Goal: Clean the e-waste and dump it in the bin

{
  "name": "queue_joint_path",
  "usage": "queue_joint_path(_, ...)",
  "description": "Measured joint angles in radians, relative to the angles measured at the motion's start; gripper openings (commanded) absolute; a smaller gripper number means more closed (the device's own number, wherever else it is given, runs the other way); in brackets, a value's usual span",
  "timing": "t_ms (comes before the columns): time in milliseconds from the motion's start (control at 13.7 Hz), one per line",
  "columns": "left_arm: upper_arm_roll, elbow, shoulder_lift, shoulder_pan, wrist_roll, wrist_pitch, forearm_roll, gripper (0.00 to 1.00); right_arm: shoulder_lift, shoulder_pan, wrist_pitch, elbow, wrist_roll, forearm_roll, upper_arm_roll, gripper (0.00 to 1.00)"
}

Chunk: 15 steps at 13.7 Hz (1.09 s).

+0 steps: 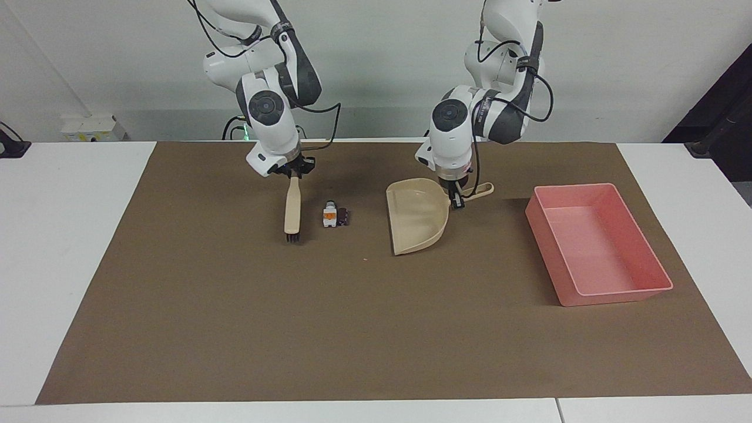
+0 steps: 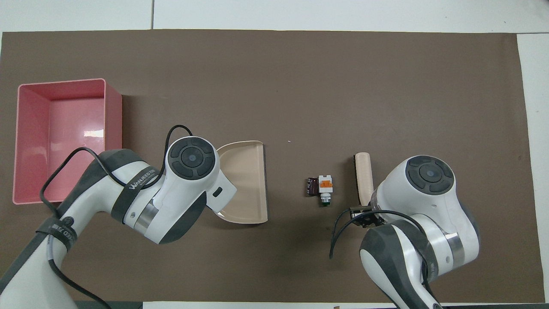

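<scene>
The e-waste lies on the brown mat: a white block with an orange patch (image 1: pixel 329 217) (image 2: pixel 326 184) and a dark cylinder (image 1: pixel 342 217) (image 2: pixel 312 187) touching it. My right gripper (image 1: pixel 293 174) is shut on the handle of a beige brush (image 1: pixel 292 210) (image 2: pixel 363 178), whose bristles hang just above the mat beside the white block, toward the right arm's end. My left gripper (image 1: pixel 456 202) is shut on the handle of the beige dustpan (image 1: pixel 416 216) (image 2: pixel 244 182), whose open mouth faces the e-waste. The pink bin (image 1: pixel 596 242) (image 2: pixel 60 137) stands at the left arm's end.
The brown mat (image 1: pixel 376 329) covers most of the white table (image 1: pixel 70 235). A tiny white speck (image 2: pixel 289 141) lies on the mat, farther from the robots than the e-waste.
</scene>
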<state>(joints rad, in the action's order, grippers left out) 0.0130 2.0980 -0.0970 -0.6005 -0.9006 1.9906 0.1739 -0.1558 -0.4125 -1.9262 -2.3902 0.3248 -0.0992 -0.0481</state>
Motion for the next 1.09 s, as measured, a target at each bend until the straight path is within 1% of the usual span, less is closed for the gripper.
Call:
queue_joint_path(219,-0.001,-0.047,-0.047,-0.024,0.010,0.000,0.003,0.00,-0.006,-0.034,-0.001,-0.010,0.032,-0.042,-0.001,0.00)
queue_joint_path(510,-0.001,-0.064,-0.059,-0.049,0.026,-0.006,0.005,0.00,-0.009,-0.096,-0.026,-0.010,0.081,-0.044,0.000,0.00)
queue_joint_path(802,-0.001,-0.063,-0.060,-0.089,0.044,-0.019,0.005,0.00,-0.009,-0.096,-0.038,-0.017,0.081,-0.044,-0.001,0.00)
queue_joint_path(1094,-0.001,-0.062,-0.062,-0.095,0.045,-0.021,0.005,0.00,-0.009,-0.095,-0.043,-0.032,0.080,-0.044,-0.003,0.00)
